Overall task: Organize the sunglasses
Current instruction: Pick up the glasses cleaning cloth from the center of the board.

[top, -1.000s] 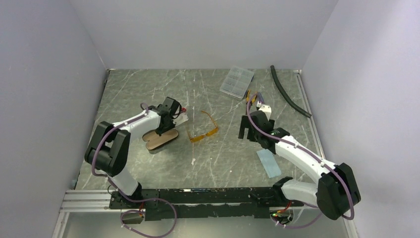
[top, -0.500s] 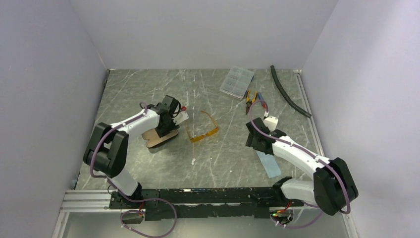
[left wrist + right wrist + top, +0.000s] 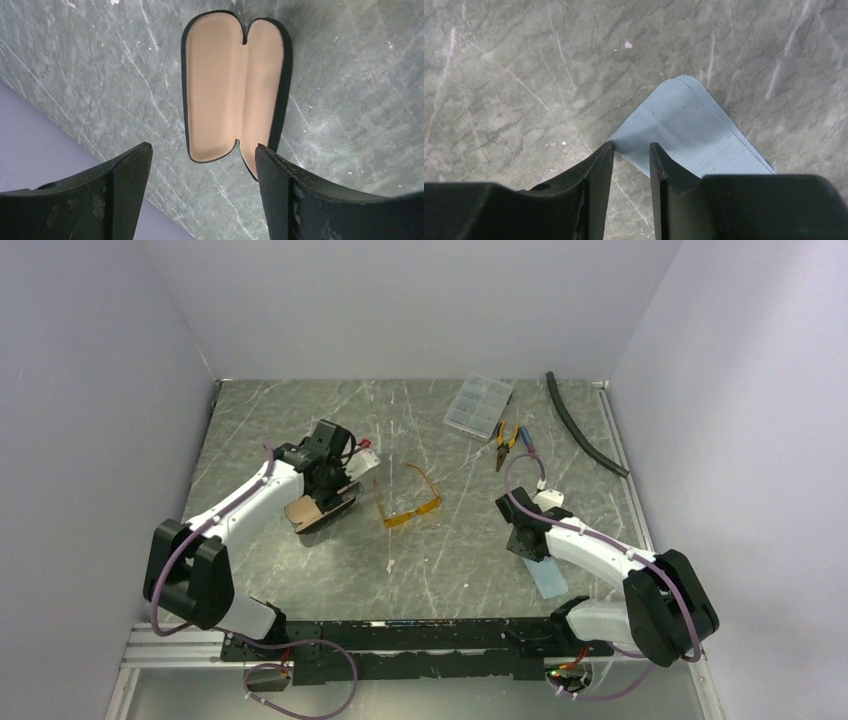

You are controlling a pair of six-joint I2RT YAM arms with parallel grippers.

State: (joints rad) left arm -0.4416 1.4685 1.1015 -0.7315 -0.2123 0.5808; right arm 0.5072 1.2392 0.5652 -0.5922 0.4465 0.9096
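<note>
The sunglasses lie on the marble desk at the middle of the top view. Their thin orange arms appear spread open, and neither tool is touching them. Just to their left sits the glasses case, hinged open with its tan lining up.

The left tool hangs over the case with its jaws wide apart and holding nothing. Lower right in the top view, the right tool is down at a pale blue cleaning cloth. Its jaws are drawn narrow around the cloth's corner, but a gap still shows between them, so nothing looks pinched.

The glasses are probably very light, so a nudge would slide them across the smooth stone. The wraparound lens is likely slick and easy to scratch, and the arms look springy and liable to twist. The best hold seems to be across the upper rim at the bridge, or at a hinge corner where the plastic is stiffer. A light squeeze should be enough. The arms would probably need folding before the pair fits in the case.
</note>
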